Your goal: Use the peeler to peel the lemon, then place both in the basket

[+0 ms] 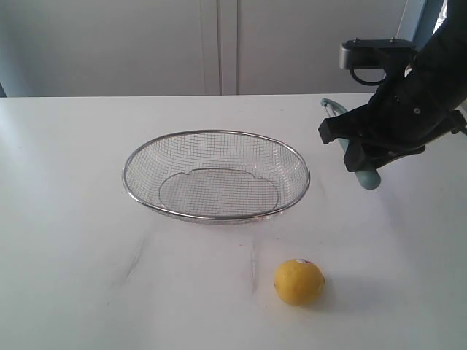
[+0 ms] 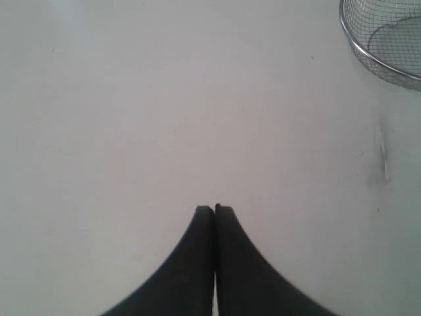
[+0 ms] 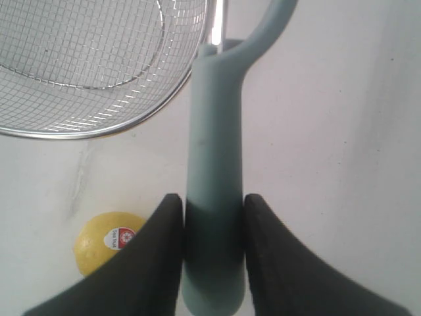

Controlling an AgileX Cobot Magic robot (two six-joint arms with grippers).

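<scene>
While my right gripper (image 3: 214,204) is clamped on the peeler (image 3: 214,131), with the teal handle between both fingers and the blade head pointing away, I list:

Lemon (image 1: 299,281): on the counter (image 1: 73,255), near that gripper and apart from the handle. Its sticker is plain in the right wrist view, a speck in the exterior view.

Basket (image 1: 216,217): ahead of the gripper, beside the blade head. The whole oval shows only in the exterior view.

Left gripper (image 2: 214,209): jaws together over the counter, seen only in its own wrist view.
</scene>
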